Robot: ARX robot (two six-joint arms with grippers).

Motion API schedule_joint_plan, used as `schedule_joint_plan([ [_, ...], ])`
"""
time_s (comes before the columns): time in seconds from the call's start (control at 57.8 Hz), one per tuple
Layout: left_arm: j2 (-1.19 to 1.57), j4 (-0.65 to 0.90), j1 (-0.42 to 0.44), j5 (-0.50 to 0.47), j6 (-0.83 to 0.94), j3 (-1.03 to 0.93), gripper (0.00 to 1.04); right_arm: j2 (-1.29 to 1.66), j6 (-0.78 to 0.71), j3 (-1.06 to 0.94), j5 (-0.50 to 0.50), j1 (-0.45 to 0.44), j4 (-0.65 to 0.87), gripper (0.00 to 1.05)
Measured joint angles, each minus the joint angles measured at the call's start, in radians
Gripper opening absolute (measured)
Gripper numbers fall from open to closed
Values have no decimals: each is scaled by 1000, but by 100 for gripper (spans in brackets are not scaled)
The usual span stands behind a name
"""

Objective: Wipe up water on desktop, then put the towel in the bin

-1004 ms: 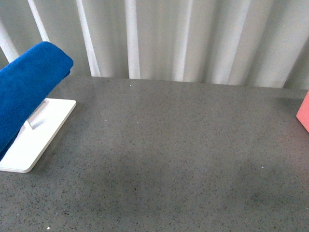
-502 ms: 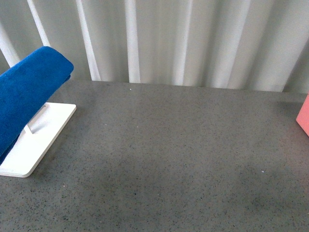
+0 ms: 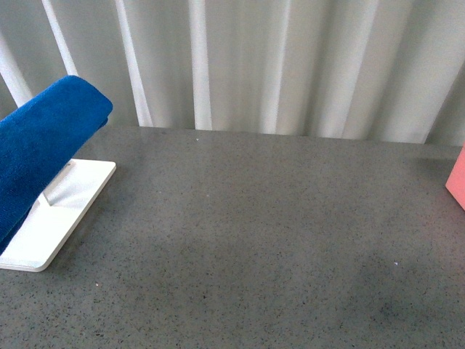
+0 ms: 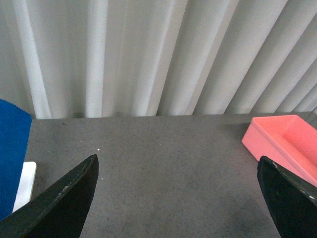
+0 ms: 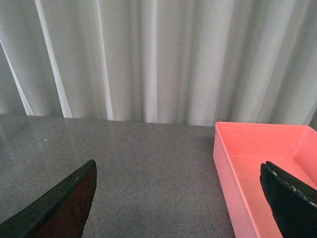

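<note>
The blue towel (image 3: 43, 145) hangs draped over a rack on a white tray (image 3: 69, 207) at the left end of the speckled grey desktop (image 3: 254, 233). I cannot make out any water on the desktop. A pink corner of the bin (image 3: 458, 182) shows at the right edge. In the left wrist view my left gripper (image 4: 181, 198) is open above bare desktop (image 4: 163, 163), with the towel (image 4: 10, 153) to one side and the bin (image 4: 287, 144) to the other. My right gripper (image 5: 178, 203) is open, one fingertip (image 5: 292, 198) over the empty bin (image 5: 257, 148).
White pleated curtains (image 3: 276, 58) hang right behind the desktop's far edge. The white tray (image 4: 25, 183) also shows beside the towel in the left wrist view. Neither arm appears in the front view.
The whole scene has slid slightly downward in the front view. The towel, tray and bin keep their places on the desktop.
</note>
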Motion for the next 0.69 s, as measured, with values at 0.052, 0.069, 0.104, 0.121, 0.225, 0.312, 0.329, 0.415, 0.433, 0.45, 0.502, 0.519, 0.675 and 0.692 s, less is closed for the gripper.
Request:
schedule_joint_plan([
  [0.052, 116, -29, 23, -2, 35, 97, 98, 0, 0, 0, 0, 0, 0, 98],
  [0.069, 161, -43, 31, -6, 50, 136, 98, 0, 0, 0, 0, 0, 0, 98],
  [0.104, 249, -78, 48, -10, 84, 216, 98, 0, 0, 0, 0, 0, 0, 98],
  [0.121, 270, -90, 52, -8, 88, 237, 98, 0, 0, 0, 0, 0, 0, 98],
  [0.225, 491, -251, 107, -43, 158, 464, 98, 0, 0, 0, 0, 0, 0, 98],
  [0.312, 650, -361, 156, -111, 217, 634, 98, 0, 0, 0, 0, 0, 0, 98],
  [0.329, 666, -372, 161, -119, 221, 650, 98, 0, 0, 0, 0, 0, 0, 98],
  [0.415, 785, -458, 210, -168, 256, 776, 98, 0, 0, 0, 0, 0, 0, 98],
  [0.433, 795, -463, 214, -174, 260, 785, 98, 0, 0, 0, 0, 0, 0, 98],
  [0.45, 814, -468, 224, -190, 268, 800, 98, 0, 0, 0, 0, 0, 0, 98],
  [0.502, 853, -481, 244, -222, 279, 829, 98, 0, 0, 0, 0, 0, 0, 98],
  [0.519, 865, -482, 250, -233, 285, 837, 98, 0, 0, 0, 0, 0, 0, 98],
  [0.675, 934, -428, 282, -291, 340, 857, 98, 0, 0, 0, 0, 0, 0, 98],
  [0.692, 941, -422, 282, -291, 343, 858, 98, 0, 0, 0, 0, 0, 0, 98],
])
